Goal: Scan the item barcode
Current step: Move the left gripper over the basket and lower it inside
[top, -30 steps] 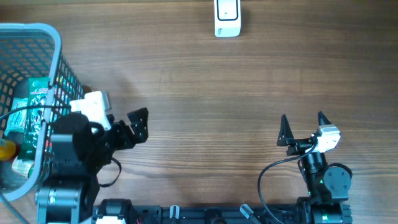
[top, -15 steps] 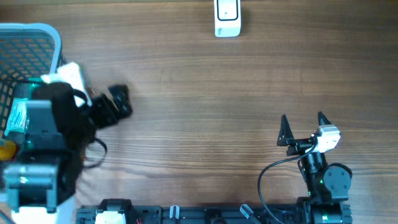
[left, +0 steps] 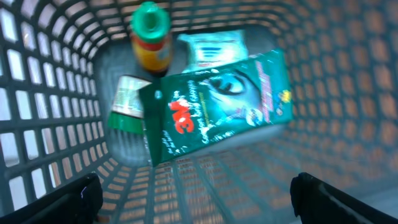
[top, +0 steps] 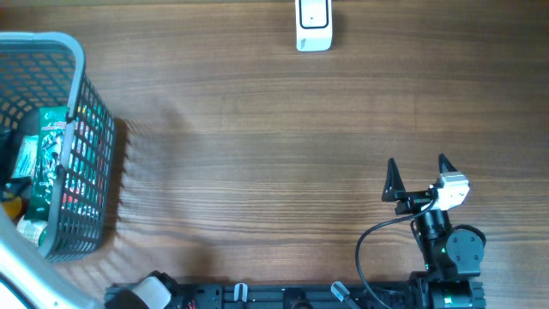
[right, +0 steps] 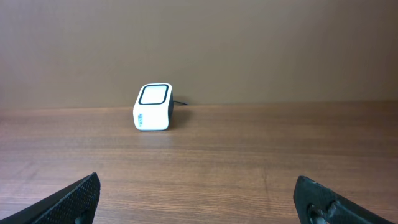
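The left wrist view looks down into a blue mesh basket [left: 37, 93]. On its floor lies a green packet [left: 214, 106] with red lettering, with a pale blue packet [left: 214, 46] behind it. My left gripper [left: 199, 200] hangs open above the basket floor, holding nothing. From overhead the basket [top: 81, 94] sits at the left edge with the green packet [top: 47, 163] inside. The white barcode scanner [top: 313, 26] stands at the far middle of the table. Near the front right, my right gripper [top: 418, 176] is open and empty, facing the scanner [right: 153, 107].
A yellow bottle with a green cap [left: 151, 37] and a small green-and-white container [left: 127, 102] also lie in the basket. A blurred pale part of the left arm [top: 13, 270] crosses the lower left corner overhead. Bare wooden table [top: 274, 154] lies between basket and right arm.
The left arm swung left from the table beside the basket, over its rim, and mostly out of the overhead view. The right arm has not moved.
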Controlling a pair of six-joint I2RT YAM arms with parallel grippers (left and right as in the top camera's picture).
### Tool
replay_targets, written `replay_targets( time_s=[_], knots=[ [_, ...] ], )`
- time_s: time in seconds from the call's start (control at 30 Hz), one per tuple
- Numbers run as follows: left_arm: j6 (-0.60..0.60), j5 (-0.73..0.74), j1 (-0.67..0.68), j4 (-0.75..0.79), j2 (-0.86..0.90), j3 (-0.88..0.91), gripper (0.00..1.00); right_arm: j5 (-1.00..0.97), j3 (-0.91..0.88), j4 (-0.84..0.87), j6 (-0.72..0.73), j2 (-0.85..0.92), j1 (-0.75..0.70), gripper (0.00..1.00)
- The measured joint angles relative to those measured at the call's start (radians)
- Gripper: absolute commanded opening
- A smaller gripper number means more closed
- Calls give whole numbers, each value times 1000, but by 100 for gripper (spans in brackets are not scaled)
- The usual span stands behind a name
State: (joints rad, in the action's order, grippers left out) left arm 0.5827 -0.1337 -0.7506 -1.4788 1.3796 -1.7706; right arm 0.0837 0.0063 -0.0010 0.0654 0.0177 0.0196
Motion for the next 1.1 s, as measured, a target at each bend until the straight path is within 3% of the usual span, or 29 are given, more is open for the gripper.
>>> replay_targets(
  time_s=[0.13,0.27,0.57,1.1],
  knots=[
    [8,27,-114,13,63,7,100,0,0,0,0,0,0,100],
    [10,-18,-143,72,114,51,100,0,0,0,0,0,0,100],
    [11,-109,-148,200,266,81,100,0,0,0,0,0,0,100],
    [11,-139,-150,359,434,83,98,0,0,0,0,0,0,100]
  ],
)
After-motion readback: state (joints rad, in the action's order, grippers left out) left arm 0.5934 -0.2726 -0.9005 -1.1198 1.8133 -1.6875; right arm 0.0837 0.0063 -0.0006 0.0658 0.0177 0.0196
